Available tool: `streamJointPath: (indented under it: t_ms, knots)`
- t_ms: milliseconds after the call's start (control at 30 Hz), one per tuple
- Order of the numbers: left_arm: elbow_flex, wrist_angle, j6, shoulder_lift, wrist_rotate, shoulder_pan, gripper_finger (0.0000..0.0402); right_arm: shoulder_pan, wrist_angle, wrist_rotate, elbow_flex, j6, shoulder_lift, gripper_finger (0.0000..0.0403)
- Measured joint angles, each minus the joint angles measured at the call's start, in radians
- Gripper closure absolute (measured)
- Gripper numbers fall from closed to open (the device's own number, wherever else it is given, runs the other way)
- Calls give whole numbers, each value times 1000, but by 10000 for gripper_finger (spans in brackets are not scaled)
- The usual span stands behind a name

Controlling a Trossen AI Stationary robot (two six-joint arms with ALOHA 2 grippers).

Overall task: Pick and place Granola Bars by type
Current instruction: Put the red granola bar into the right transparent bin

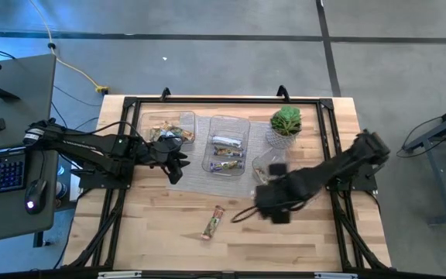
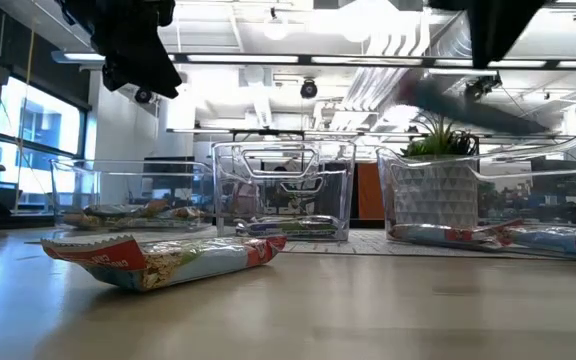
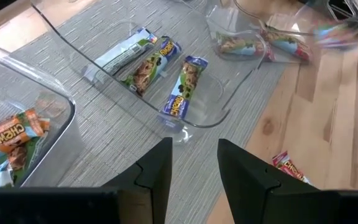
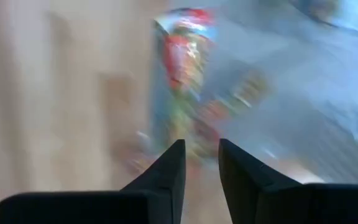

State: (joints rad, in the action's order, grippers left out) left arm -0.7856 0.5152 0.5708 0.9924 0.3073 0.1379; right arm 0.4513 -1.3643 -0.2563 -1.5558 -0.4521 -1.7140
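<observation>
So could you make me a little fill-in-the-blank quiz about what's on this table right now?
1. One bar lies loose on the bare wood, outside the ____.
2. The number of clear trays on the grey mat is ____.
3. The plant stands on the side of the ____ arm.
4. The left end effector hovers between the left tray and the ____ tray.

Missing words: trays; three; right; middle

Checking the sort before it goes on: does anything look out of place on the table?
Yes. One bar lies alone on the bare wood near the front edge, outside every tray, while the other bars in view sit in trays. Nothing looks spilled or damaged.
</observation>
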Motion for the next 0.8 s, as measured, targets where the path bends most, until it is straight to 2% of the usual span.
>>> streamJointPath:
  t_ms: [67,167,367,500,700,800]
  knots:
    - [0,0,11,0,4,0,277,2,-74,-83,2,-62,36,324]
    - [0,1,13,0,17,0,277,-8,-135,-144,2,-147,69,324]
    - [0,3,13,0,18,0,277,-28,-94,-156,14,-164,75,323]
    - [0,3,9,0,17,0,277,-33,102,-146,65,-64,77,322]
    - [0,8,8,0,17,0,277,-46,622,51,241,161,76,296]
    - [0,8,6,0,17,0,277,-60,893,91,366,232,76,268]
